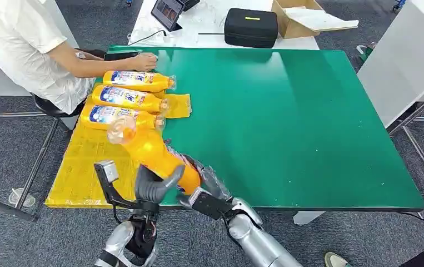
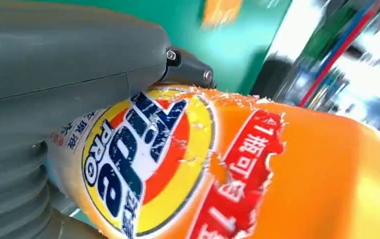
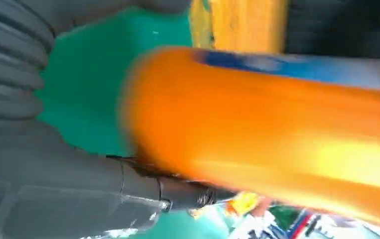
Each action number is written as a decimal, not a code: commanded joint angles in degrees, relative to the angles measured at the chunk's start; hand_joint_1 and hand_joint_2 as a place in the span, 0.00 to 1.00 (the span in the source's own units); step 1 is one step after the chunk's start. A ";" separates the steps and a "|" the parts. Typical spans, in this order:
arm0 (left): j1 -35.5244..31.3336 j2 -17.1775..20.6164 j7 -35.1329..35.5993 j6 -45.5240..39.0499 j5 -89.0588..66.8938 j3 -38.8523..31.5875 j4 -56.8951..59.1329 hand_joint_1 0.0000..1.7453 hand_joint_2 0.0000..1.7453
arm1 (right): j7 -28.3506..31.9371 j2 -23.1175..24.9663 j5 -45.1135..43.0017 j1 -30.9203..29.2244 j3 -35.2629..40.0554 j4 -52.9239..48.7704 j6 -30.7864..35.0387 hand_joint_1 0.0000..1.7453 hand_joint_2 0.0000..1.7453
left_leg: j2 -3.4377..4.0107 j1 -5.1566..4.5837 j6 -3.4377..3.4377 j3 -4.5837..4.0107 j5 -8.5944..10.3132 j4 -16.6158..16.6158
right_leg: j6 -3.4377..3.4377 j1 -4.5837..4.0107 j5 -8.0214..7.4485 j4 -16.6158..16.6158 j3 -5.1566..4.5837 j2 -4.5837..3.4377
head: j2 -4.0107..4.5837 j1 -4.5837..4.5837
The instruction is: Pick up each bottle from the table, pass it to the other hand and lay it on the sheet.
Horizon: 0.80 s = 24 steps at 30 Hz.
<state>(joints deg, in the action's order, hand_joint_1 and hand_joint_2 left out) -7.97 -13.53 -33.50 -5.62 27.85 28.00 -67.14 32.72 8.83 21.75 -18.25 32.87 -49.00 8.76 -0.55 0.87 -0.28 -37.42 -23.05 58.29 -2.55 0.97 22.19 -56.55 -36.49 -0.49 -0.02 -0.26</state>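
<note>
Only the left hand is on the orange bottle (image 1: 153, 151) right now, held tilted above the near edge of the green bench (image 1: 287, 122). The left hand (image 1: 155, 186) has thumb and fingers wrapped around its lower body, and the right hand (image 1: 206, 181) is open beside it. Three more bottles (image 1: 126, 98) lie side by side on the yellow sheet (image 1: 81, 167), near a seated person (image 1: 26, 44).

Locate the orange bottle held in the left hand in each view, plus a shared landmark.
Head view: orange bottle at lower left, tilted, in the left hand.
Left wrist view: label side, close up.
Right wrist view: blurred orange body across the frame.
Shared landmark: green table.
</note>
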 commanded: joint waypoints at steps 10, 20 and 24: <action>-0.43 5.33 0.32 -22.19 -23.57 -11.53 -7.00 1.00 1.00 | 2.57 -1.10 -2.25 10.00 -10.89 1.92 14.98 0.00 0.00 | 0.02 -0.01 -0.02 0.15 -0.08 -0.05 | 0.09 -0.02 0.08 0.04 0.17 0.04 | 0.02 0.02; -14.55 14.87 21.69 -27.66 -78.94 -5.88 24.89 1.00 1.00 | 4.60 -0.43 -2.27 8.97 -19.56 0.72 13.51 0.00 0.00 | -0.01 -0.01 -0.01 0.53 -0.06 -0.15 | 0.19 -0.05 0.11 0.10 0.51 0.13 | 0.02 0.04; -18.53 15.56 24.31 -22.06 -86.93 -3.75 31.63 1.00 1.00 | 5.13 0.64 -1.49 8.79 -21.05 0.81 11.98 0.00 0.00 | 0.01 0.00 0.00 0.13 0.03 -0.05 | 0.09 -0.02 -0.01 0.02 0.10 0.05 | 0.02 0.02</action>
<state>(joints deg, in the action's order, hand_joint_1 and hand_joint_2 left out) -15.60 -3.52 -12.49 -33.36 -50.23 18.01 -56.78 37.20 7.96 19.47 -7.79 17.60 -48.76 22.65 -0.52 0.88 -0.26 -37.44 -23.00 58.28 -2.53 0.97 22.15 -56.56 -36.54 -0.50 0.00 -0.24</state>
